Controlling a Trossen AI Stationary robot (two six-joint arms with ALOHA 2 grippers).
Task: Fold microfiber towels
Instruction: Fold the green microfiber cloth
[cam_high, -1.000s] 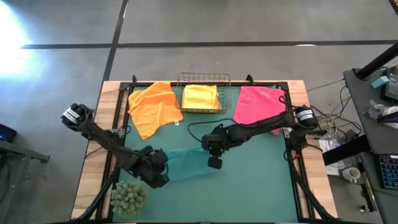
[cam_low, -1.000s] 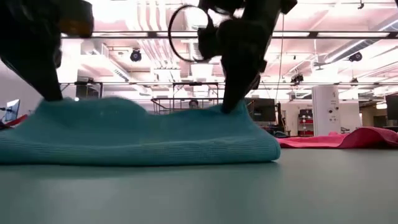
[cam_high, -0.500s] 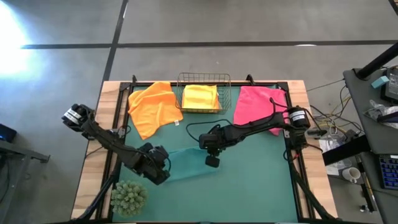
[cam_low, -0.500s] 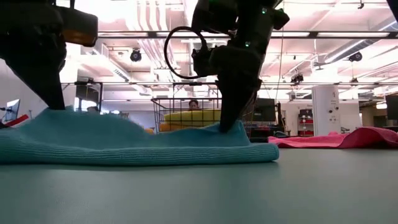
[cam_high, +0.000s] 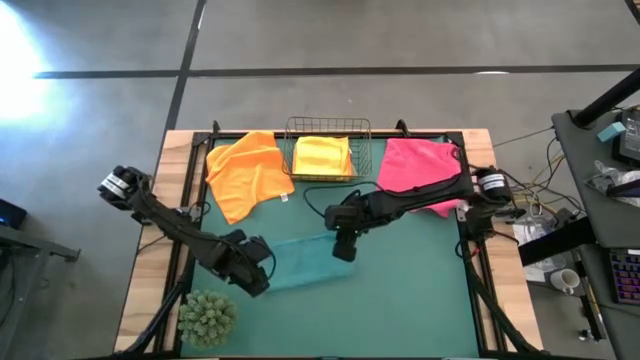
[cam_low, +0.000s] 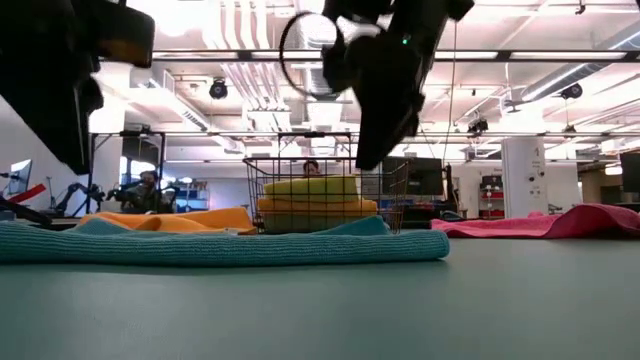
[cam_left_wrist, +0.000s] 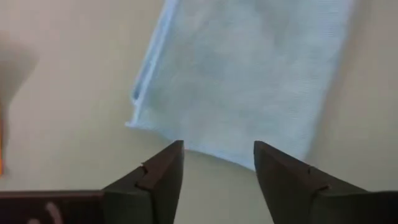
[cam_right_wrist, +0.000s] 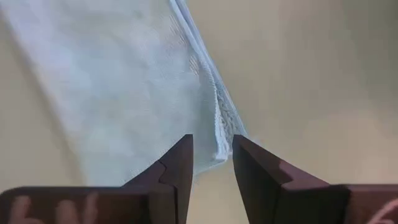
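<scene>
Teal towel (cam_high: 305, 260) lies flat on the green worktop (cam_high: 420, 300), folded into a strip w/ layered edges, roughly mid-worktop toward the left. Left tool (cam_high: 262, 267) hangs just above the towel's left end, fingers (cam_left_wrist: 158, 177) apart w/ nothing between them; wrist view shows the towel's edge just beyond the tips, no contact. Right tool (cam_high: 343, 249) sits above the towel's right end, fingers (cam_right_wrist: 177, 168) parted by a narrow gap, empty, the towel's doubled corner right past them. Low view: both tools are off the cloth, towel (cam_low: 220, 245) flat on the surface. Orange towel (cam_high: 248, 173) lies crumpled at the back left, just beside the wire basket (cam_high: 328, 150) at back centre, which holds a yellow towel (cam_high: 322, 156); low view shows the basket's stack as yellow over orange. Pink towel (cam_high: 418, 168) spread at back right, partly under the right arm. Spiky green plant ball (cam_high: 207, 316) at the front left corner, near the left arm, apart from the teal towel.
</scene>
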